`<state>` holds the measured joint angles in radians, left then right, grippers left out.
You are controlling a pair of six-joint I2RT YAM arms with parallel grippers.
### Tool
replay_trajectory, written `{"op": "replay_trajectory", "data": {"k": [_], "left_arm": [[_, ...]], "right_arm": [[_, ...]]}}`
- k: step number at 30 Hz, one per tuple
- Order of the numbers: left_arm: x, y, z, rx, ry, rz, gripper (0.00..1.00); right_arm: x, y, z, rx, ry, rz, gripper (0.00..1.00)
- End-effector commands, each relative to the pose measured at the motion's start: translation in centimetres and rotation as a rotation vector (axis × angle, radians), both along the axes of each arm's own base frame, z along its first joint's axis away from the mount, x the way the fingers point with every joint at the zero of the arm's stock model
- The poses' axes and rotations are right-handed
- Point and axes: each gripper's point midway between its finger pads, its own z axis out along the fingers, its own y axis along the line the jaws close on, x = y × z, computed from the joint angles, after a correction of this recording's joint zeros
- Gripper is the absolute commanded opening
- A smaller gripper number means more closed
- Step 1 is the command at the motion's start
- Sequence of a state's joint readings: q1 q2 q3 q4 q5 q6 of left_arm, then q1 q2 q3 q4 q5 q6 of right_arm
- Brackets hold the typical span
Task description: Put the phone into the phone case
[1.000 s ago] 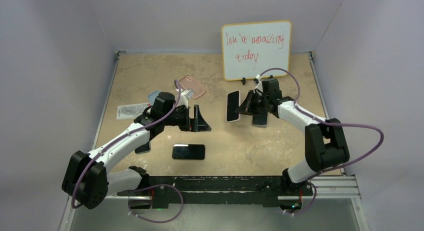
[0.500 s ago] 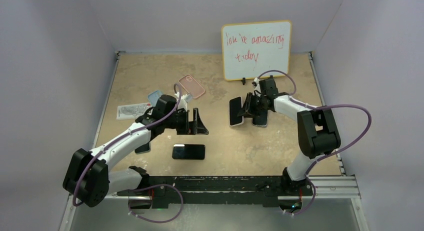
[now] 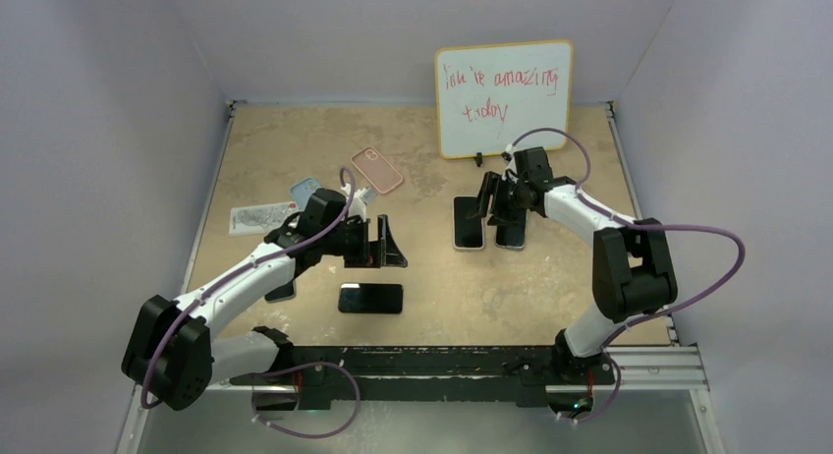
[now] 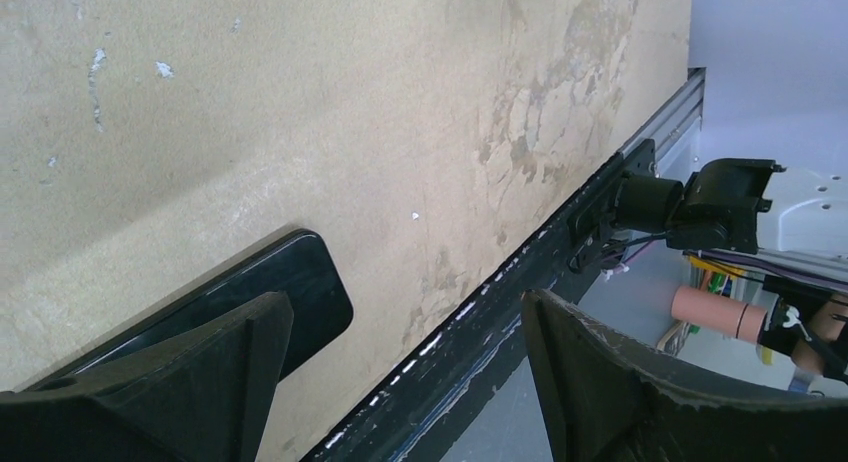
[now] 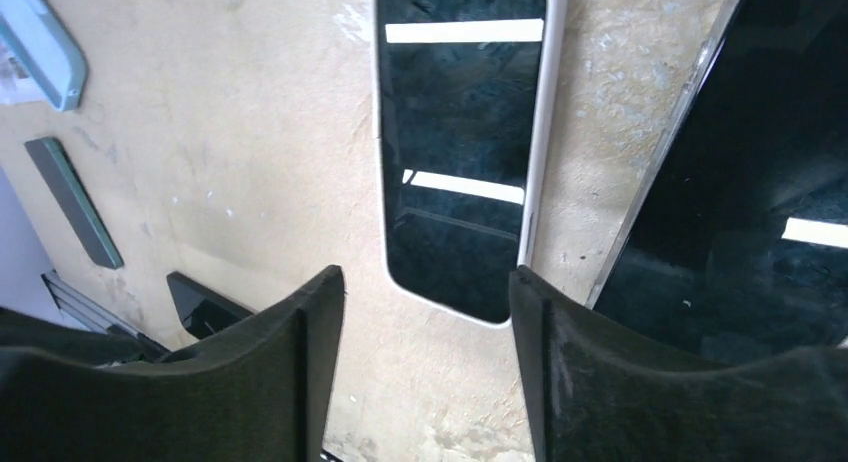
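Observation:
A phone with a dark screen, framed by a white phone case (image 3: 469,223) (image 5: 462,142), lies flat on the table. My right gripper (image 3: 499,200) (image 5: 425,282) hovers just above its near end, open and holding nothing. Beside it on the right lies a second dark phone (image 3: 511,234) (image 5: 760,182). My left gripper (image 3: 386,242) (image 4: 400,312) stands open and empty above the table. Below it, a black phone (image 3: 370,298) (image 4: 300,277) lies face up near the front edge.
A pink case (image 3: 377,169), a light blue case (image 3: 305,189) (image 5: 40,42) and a patterned case (image 3: 259,218) lie at the left rear. Another dark phone (image 3: 281,290) sits partly under the left arm. A whiteboard (image 3: 504,97) stands at the back. The black front rail (image 4: 560,252) borders the table.
My right gripper has opened and let go of the white-cased phone, which went from being tilted to lying flat. The left gripper has hardly moved.

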<state>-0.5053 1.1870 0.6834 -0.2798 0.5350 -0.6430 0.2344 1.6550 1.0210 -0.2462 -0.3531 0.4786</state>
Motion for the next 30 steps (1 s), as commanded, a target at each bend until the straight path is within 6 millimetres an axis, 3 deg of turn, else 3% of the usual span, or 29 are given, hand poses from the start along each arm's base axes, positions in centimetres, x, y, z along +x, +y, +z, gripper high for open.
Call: {"op": "replay_trajectory", "data": {"k": [1, 6, 10, 15, 25, 30], "left_arm": [[1.9, 0.2, 2.5, 0.025, -0.103, 0.022, 0.88], [4.5, 3.0, 3.1, 0.214, -0.196, 0.120, 0.86], [6.4, 5.2, 3.3, 0.356, -0.241, 0.193, 0.91], [9.4, 6.1, 3.1, 0.408, -0.253, 0.261, 0.97], [20.1, 7.8, 0.5, 0.484, -0.224, 0.432, 0.99], [25.4, 7.4, 0.3, 0.508, -0.256, 0.509, 0.89]], "right_arm": [[0.3, 0.4, 3.6, 0.043, -0.086, 0.002, 0.70], [-1.5, 1.4, 5.1, 0.137, -0.094, 0.018, 0.98], [-3.1, 1.8, 5.9, 0.189, -0.105, 0.036, 0.99], [-4.6, 1.6, 6.8, 0.201, -0.139, 0.047, 0.99], [-6.4, 2.0, 10.3, 0.284, -0.225, 0.062, 0.99], [-7.2, 1.8, 11.2, 0.298, -0.256, 0.053, 0.99]]}}
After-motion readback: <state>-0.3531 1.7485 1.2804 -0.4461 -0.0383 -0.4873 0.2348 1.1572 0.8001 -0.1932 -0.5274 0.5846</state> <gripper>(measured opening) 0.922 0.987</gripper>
